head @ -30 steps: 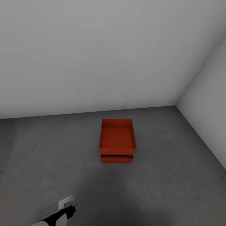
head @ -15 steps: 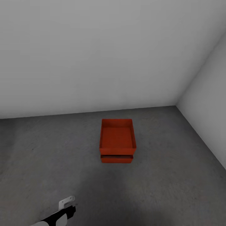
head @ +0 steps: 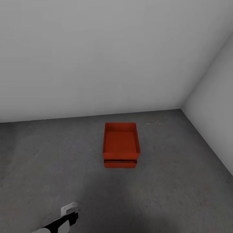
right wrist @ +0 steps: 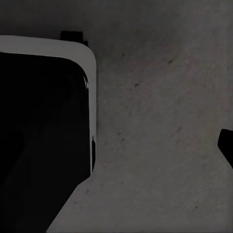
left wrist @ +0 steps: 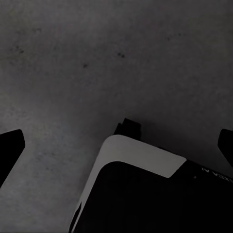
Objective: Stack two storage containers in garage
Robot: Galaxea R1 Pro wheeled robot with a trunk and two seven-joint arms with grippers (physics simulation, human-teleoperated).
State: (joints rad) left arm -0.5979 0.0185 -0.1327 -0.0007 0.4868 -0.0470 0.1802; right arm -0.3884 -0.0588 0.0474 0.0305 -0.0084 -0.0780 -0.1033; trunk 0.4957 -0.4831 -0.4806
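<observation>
Garage floor carries both storage containers, stacked at my twelve o'clock; left tool spread, empty; right tool's state I cannot tell. Stacking looks done.

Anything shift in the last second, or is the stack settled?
Nothing visibly changed. The upper storage container sits on the lower storage container on the dark grey floor exactly as before, and the left arm hangs in the same spot.
</observation>
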